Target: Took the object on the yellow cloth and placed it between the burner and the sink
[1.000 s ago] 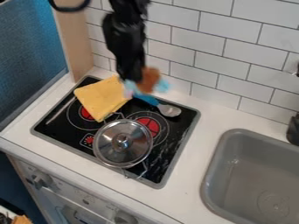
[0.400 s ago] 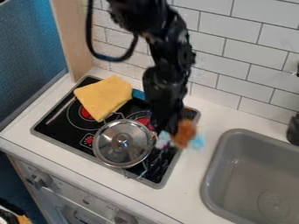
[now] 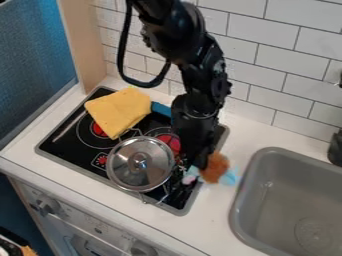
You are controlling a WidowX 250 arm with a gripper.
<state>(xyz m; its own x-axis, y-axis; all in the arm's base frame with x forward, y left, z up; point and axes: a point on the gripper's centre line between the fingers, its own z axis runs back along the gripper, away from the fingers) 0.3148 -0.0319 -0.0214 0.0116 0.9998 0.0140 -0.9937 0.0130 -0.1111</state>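
The gripper [image 3: 199, 169] hangs low over the stove's right edge, its fingers narrow and closed on a small soft toy [image 3: 215, 168]. The toy has a fuzzy orange-brown part, with light blue on its right side and pink on its left. It lies over the strip of bench [image 3: 215, 210] between the stove [image 3: 61, 145] and the sink [image 3: 250, 182], nearer the stove, with its pink part over the stove's right edge. Whether its underside touches the bench cannot be told. The black arm [image 3: 194, 60] slants down from the top edge of the view, a loop of cable [image 3: 123, 45] hanging on its left, and hides part of the stove's back right corner.

A yellow cloth [image 3: 120, 110] lies folded on the stove's back left part, partly over the left burner [image 3: 99, 130]. Just beside its right corner a blue handle [image 3: 161, 109] runs in behind the arm. The pot [image 3: 138, 189], with its shiny lid [image 3: 123, 170] on, stands toward the stove's front edge, near the right burner [image 3: 174, 143]. The sink is set into the bench's right part. White tiles [image 3: 267, 30] rise along the bench's back edge, and knobs [image 3: 50, 204] line the panel below its front edge.
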